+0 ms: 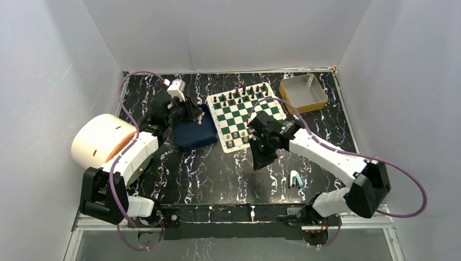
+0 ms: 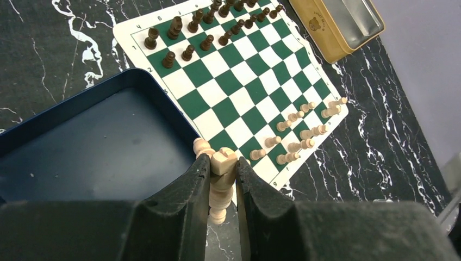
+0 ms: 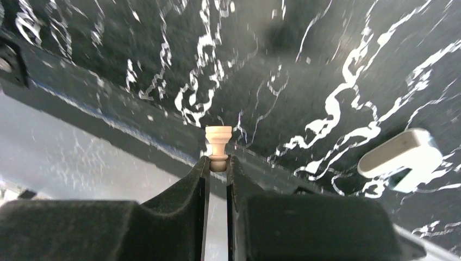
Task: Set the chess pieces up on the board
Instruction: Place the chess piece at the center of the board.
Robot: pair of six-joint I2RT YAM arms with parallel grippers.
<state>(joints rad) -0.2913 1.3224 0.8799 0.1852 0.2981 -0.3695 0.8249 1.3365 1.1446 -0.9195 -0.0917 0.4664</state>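
The left end effector (image 2: 222,164) pinches a tall cream piece (image 2: 219,200) above the blue tray (image 2: 98,147). The right end effector (image 3: 217,161) clamps a small cream piece (image 3: 218,138).

Top view's evenly lit, bit soft. Left wrist's crisp, glare inside the tin (image 2: 325,37) at 1 o'clock. Right wrist's table (image 3: 304,60) blurs toward 12.

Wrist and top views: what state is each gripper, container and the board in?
Left gripper: shut on a cream chess piece.
Right gripper: shut on a second cream chess piece.
Blue rectangular tray: open, visible part empty.
Yellow-rimmed tin: open, empty.
Green-and-white checked chessboard mat: dark rows set, cream side incomplete.
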